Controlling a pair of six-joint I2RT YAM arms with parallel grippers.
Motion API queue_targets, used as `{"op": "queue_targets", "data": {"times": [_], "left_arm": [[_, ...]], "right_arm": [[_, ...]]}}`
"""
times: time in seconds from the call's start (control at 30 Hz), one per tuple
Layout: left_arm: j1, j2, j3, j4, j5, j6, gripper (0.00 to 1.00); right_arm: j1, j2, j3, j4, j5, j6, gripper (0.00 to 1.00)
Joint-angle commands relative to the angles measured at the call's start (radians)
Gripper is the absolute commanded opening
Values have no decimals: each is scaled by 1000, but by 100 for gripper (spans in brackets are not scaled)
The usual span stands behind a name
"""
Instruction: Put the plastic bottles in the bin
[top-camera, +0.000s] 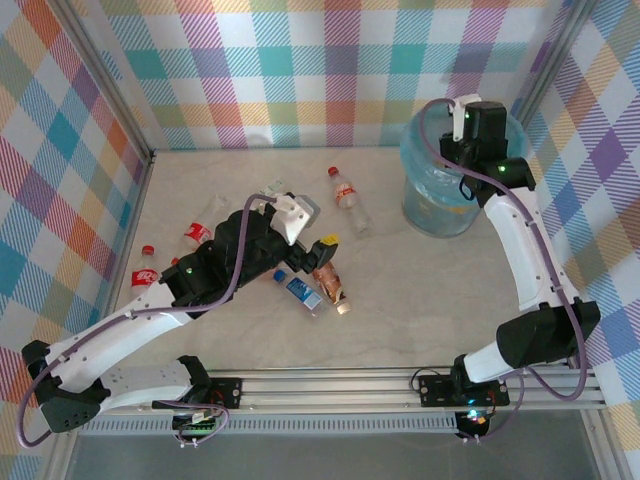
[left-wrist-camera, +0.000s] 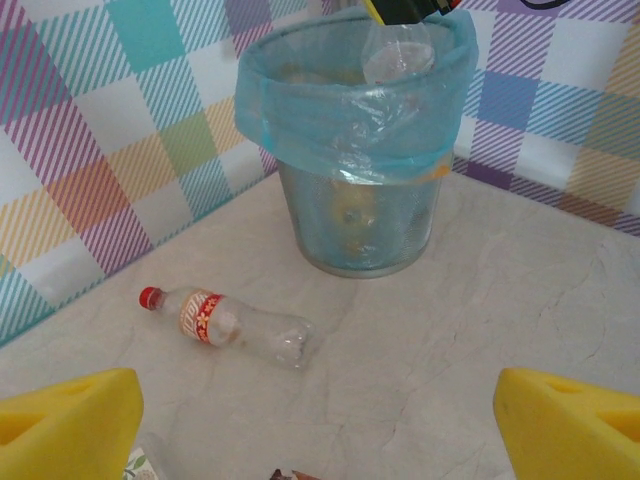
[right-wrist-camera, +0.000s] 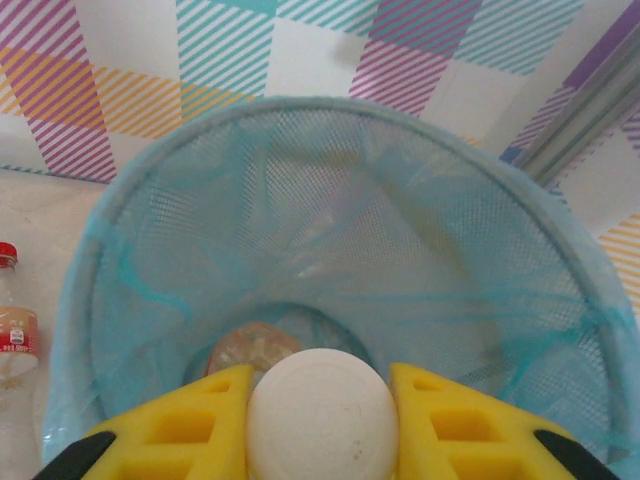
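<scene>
Gripping light, slick, crushable bottle in shut right claw, above bin at two o'clock. Gaping empty at left claw. Take loose bottle, nine o'clock of bin, mid-body, gently.

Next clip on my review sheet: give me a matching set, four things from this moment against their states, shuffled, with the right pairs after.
Things:
1. left claw
2. right claw
3. red-capped bottle nearest the bin
4. bin

States:
A. lined with a light-blue bag
B. lying on its side on the table
C. open, holding nothing
D. shut on a clear bottle above the bin

Pairs: 1-C; 2-D; 3-B; 4-A
</scene>
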Motion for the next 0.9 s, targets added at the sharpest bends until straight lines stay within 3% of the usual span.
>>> {"op": "queue_targets", "data": {"times": [0.0, 0.13, 0.23, 0.27, 0.4, 0.87], "left_arm": [[-11, 1, -11, 18, 12, -31, 91], [-11, 13, -11, 23, 8, -38, 90], [-11, 22, -5, 21, 13, -41, 90], [-11, 25, -3, 19, 13, -42, 90], [-11, 32, 4, 11, 10, -43, 90], [-11, 33, 1, 2, -61, -71, 90]], "right_arm": [[-30, -31, -35, 26, -47, 58, 13], [-64, -17, -77, 50, -110, 69, 26], [-80, 1, -92, 47, -128, 110, 47], [-82, 6, -93, 42, -128, 114, 49], [-86, 14, -97, 36, -131, 119, 54], [-88, -58, -65, -23, -202, 181, 57]]}}
